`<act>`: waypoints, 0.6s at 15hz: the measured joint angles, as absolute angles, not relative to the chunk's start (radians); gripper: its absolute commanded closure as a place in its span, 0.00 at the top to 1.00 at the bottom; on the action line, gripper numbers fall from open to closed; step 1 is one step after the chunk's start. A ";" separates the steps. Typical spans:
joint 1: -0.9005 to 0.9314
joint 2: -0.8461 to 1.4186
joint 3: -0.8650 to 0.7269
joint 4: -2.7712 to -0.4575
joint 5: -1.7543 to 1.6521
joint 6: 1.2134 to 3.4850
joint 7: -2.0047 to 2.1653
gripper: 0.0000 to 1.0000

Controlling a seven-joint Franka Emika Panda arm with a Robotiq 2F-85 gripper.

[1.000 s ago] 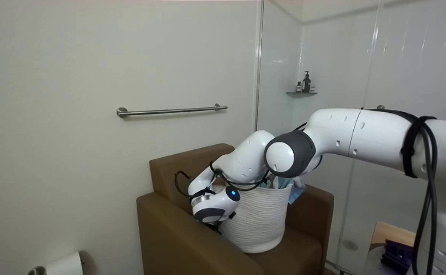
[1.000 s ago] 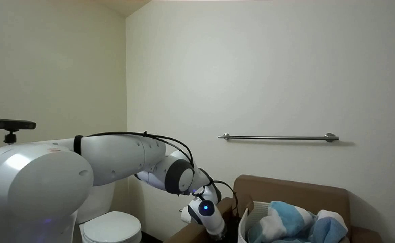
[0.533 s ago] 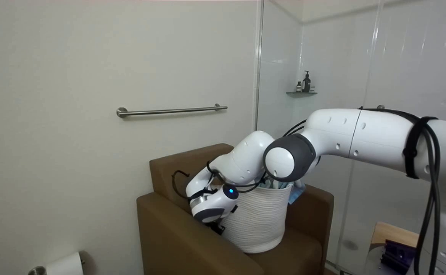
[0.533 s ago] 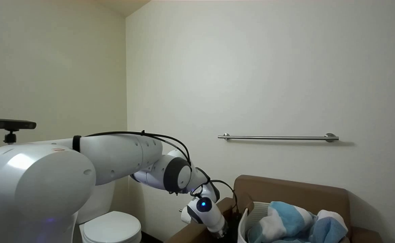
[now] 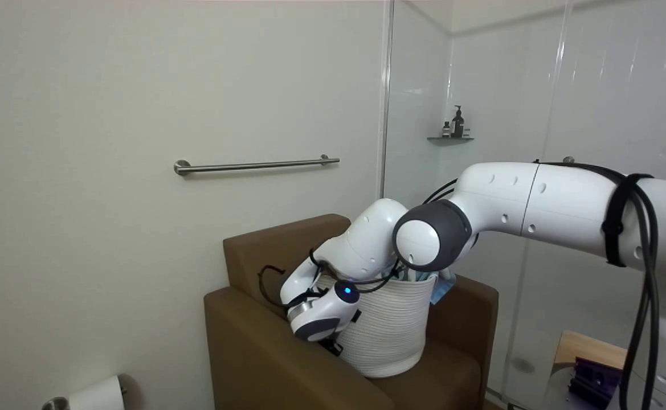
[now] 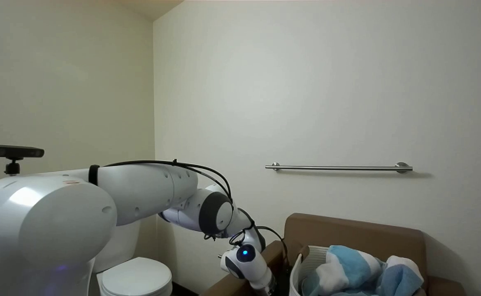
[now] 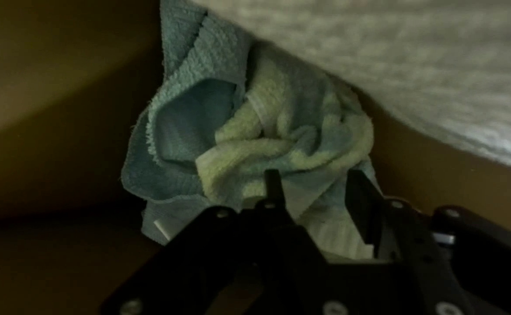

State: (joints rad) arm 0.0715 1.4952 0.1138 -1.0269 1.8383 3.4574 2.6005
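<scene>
Gripper [image 7: 315,188], jaws spread apart, pointed at crumpled blue-and-white cloth [image 7: 255,148] (contact could not be judged), which lay on the brown armchair [image 5: 276,353] beside the white basket [image 5: 389,324].

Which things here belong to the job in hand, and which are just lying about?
Likely the job:
crumpled towel
claw, open at the towel
perhaps the basket beside it
chair bearing the basket

Seemingly just there:
towel bar
pump bottle
toilet
toilet roll
</scene>
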 measured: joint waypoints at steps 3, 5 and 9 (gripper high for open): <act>0.072 1.495 0.108 -1.027 1.838 3.457 2.600 0.10; 0.071 1.495 0.105 -1.027 1.838 3.457 2.600 0.09; 0.067 1.495 0.111 -1.027 1.835 3.448 2.600 0.46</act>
